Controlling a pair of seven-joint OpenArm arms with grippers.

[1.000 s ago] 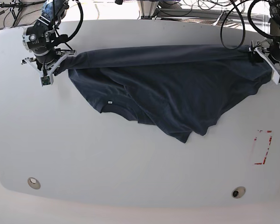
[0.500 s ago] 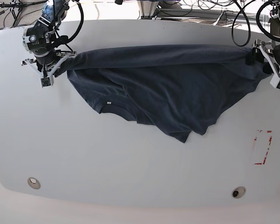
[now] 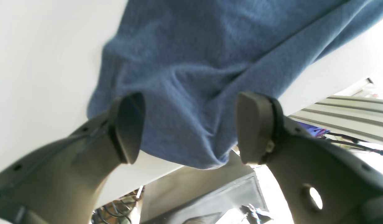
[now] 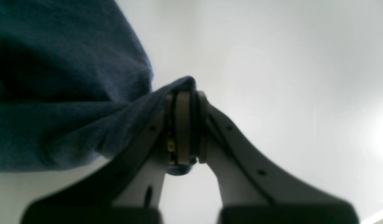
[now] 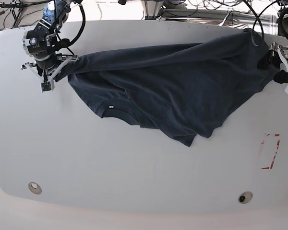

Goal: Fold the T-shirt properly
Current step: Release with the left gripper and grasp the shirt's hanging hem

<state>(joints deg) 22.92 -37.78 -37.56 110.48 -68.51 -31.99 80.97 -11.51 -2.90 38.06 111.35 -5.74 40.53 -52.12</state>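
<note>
- The T-shirt (image 5: 173, 91) lies spread across the far half of the white table (image 5: 134, 172).
- The right gripper (image 4: 186, 124) is clamped on one corner.
- The left gripper (image 3: 188, 127) stands wide apart, cloth between its fingers (image 3: 127, 127), unpinched.

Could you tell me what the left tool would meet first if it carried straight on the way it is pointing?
Most likely the T-shirt: the left tool stands open, with the bunched fabric right ahead between its fingers. Depth is unclear.
</note>
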